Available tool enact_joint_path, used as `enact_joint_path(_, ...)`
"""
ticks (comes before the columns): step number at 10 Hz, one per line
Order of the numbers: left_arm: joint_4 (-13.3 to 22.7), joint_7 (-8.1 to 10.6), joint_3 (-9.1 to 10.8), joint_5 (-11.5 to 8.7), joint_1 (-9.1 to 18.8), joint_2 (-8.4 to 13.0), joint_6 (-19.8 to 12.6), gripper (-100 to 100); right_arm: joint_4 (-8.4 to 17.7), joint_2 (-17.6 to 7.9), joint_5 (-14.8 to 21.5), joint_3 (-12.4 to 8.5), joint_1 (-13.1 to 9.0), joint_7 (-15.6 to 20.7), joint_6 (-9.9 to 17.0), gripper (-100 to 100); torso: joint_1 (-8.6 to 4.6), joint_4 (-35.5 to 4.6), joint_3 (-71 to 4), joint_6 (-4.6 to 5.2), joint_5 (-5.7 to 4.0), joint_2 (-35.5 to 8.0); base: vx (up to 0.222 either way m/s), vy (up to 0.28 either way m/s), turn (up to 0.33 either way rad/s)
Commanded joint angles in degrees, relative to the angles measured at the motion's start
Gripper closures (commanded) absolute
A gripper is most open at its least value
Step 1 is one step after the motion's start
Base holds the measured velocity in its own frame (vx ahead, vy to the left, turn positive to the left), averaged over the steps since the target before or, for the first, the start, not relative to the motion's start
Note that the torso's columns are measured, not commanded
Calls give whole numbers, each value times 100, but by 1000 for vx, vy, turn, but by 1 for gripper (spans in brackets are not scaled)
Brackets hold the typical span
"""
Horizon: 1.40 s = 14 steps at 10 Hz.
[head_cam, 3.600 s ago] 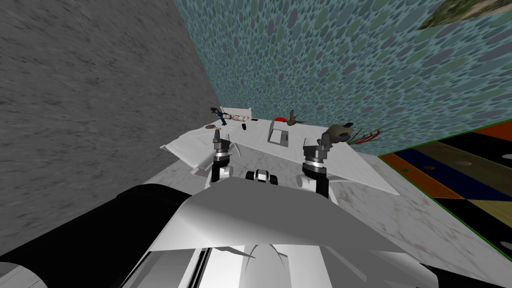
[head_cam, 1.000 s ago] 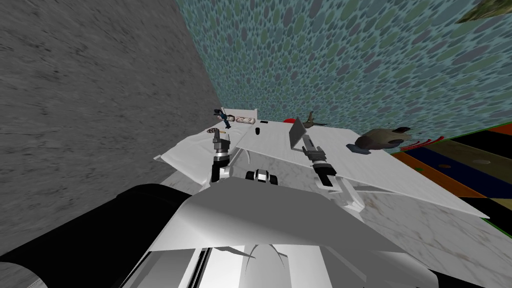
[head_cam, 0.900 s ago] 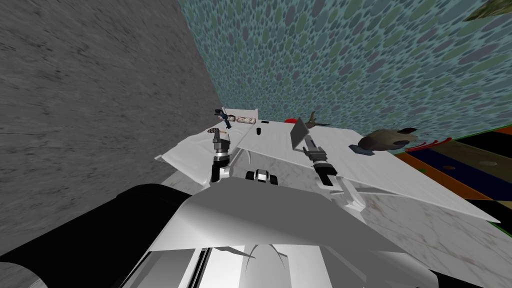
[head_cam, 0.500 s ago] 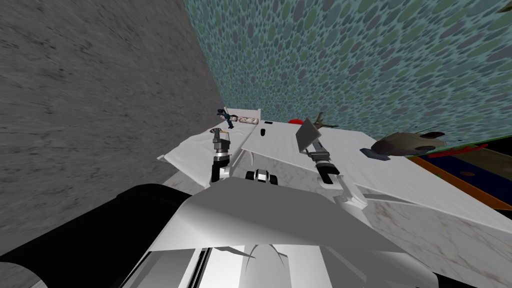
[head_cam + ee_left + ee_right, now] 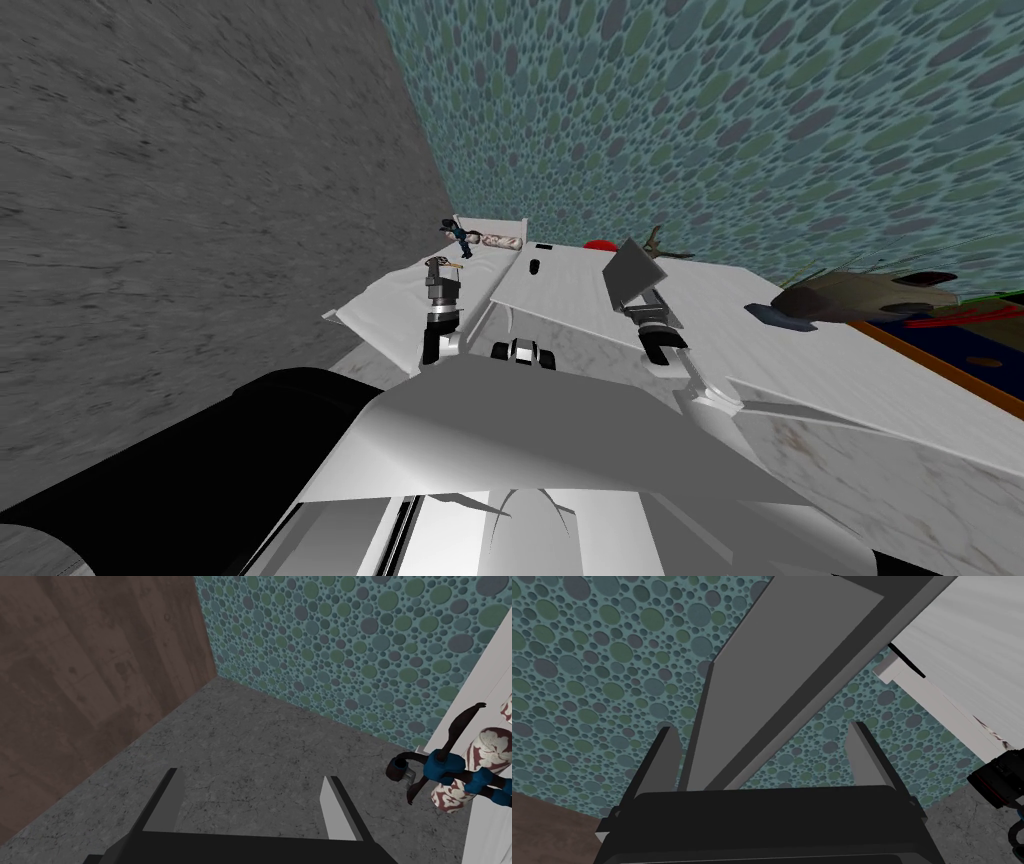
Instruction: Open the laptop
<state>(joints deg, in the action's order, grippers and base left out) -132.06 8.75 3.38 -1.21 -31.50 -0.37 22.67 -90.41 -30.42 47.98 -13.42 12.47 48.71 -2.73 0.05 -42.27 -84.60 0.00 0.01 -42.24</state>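
Right wrist view: right gripper [image 5: 760, 726] outstretched, jaws apart astride laptop [image 5: 792, 651] lid; left gripper [image 5: 251, 775] likewise apart.

A white table [image 5: 570, 292] is set against a teal dotted wall [image 5: 700, 120]. A dark figurine in blue [image 5: 442, 765] is seen just beside a patterned cylinder [image 5: 492, 748].

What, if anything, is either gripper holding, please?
Nothing is gripped: the right gripper stands open astride the edge of the laptop lid; the left gripper is open, empty.
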Motion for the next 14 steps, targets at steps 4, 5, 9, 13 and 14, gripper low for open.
enact_joint_path(4,1,0,2,0,2,2,-1,0,480,107,278,-295,-486,313,388,-100,-41,-10,22,6,-12,-32,-63,-41,209)
enact_joint_path(5,1,0,1,0,3,2,-1,0,669,201,373,-435,-680,399,542,-100,-26,-8,16,-3,-7,-26,-203,-173,467)
enact_joint_path(9,1,0,1,0,3,2,-1,0,1047,390,564,-715,-1151,571,852,-100,13,2,-6,5,7,8,-203,-94,270)
enact_joint_path(13,1,0,2,0,1,2,-1,0,1614,674,850,-1134,-1816,828,1315,-100,-19,0,2,2,-7,-1,-163,-74,327)
enact_joint_path(14,1,0,2,0,2,3,-1,0,1780,768,946,-1273,-1971,914,1470,-100,-14,1,-1,-4,-5,3,-259,-94,431)
